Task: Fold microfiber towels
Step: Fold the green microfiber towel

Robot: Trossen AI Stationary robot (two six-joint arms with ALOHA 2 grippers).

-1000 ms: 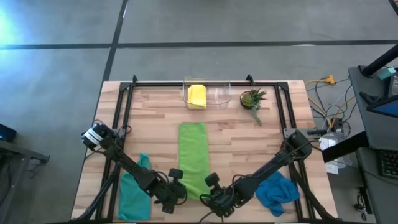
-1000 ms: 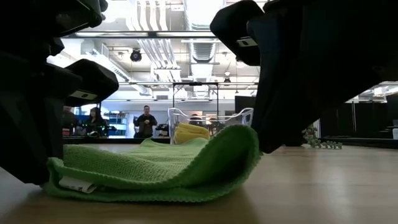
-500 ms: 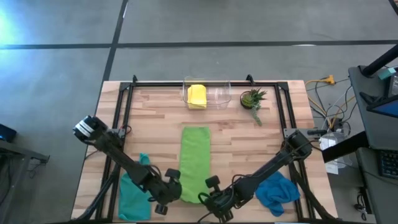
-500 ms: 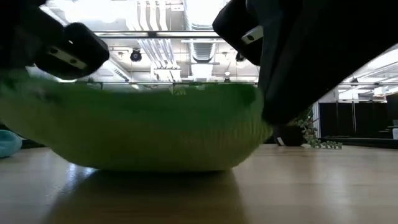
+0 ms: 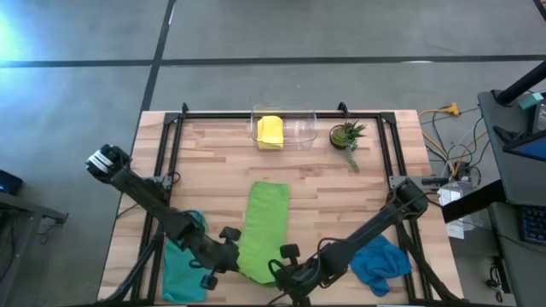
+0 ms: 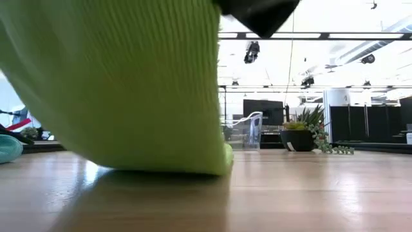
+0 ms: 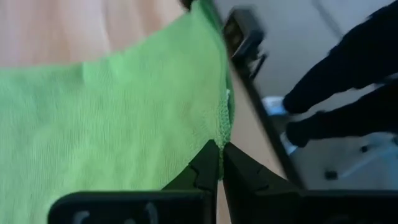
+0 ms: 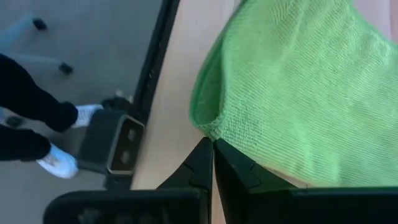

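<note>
lime towel (image 5: pixel 263 223) centre, near end lifted | teal towel (image 5: pixel 179 264) left | blue towel (image 5: pixel 377 260) right | yellow towel (image 5: pixel 270 130) far
</note>
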